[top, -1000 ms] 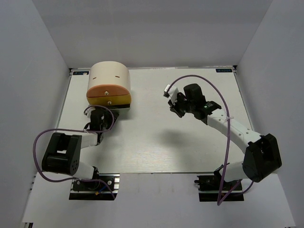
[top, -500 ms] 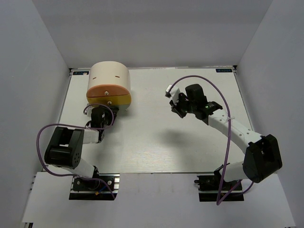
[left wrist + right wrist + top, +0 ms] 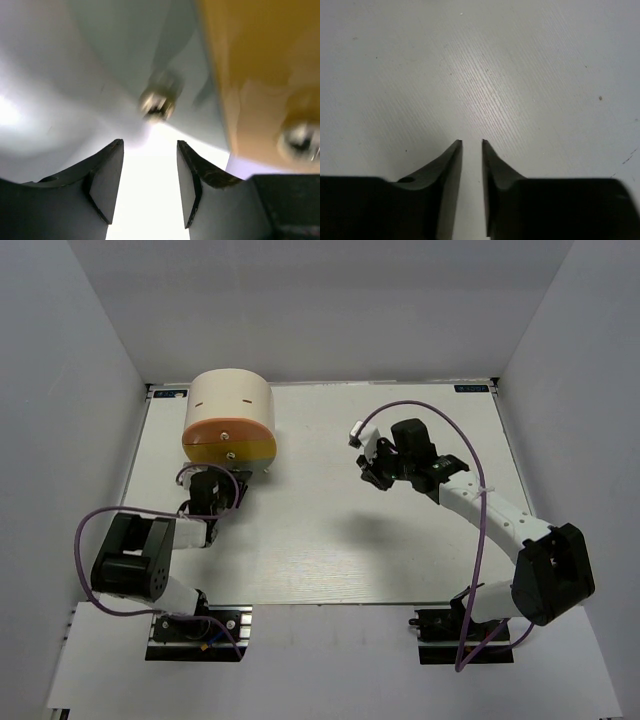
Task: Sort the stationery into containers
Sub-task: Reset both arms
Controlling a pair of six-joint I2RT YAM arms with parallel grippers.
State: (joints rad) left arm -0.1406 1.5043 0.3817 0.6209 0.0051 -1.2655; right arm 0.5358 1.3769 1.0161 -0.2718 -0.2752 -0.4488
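Left jaws at the cabinet's drawers, right jaws over the bare surface.

The beige cabinet stands near the far left corner of the surface, its orange drawer stacked on its yellow drawer, both fronts facing my bases. My left jaws sit just beside the yellow drawer's front, apart with nothing between them. In my left wrist view that front fills the upper right and its round knob is blurred, off to the right of the gap. My right jaws hang over the middle of the surface toward the right edge, well apart from the cabinet, nearly together with only a thin slit and holding nothing.
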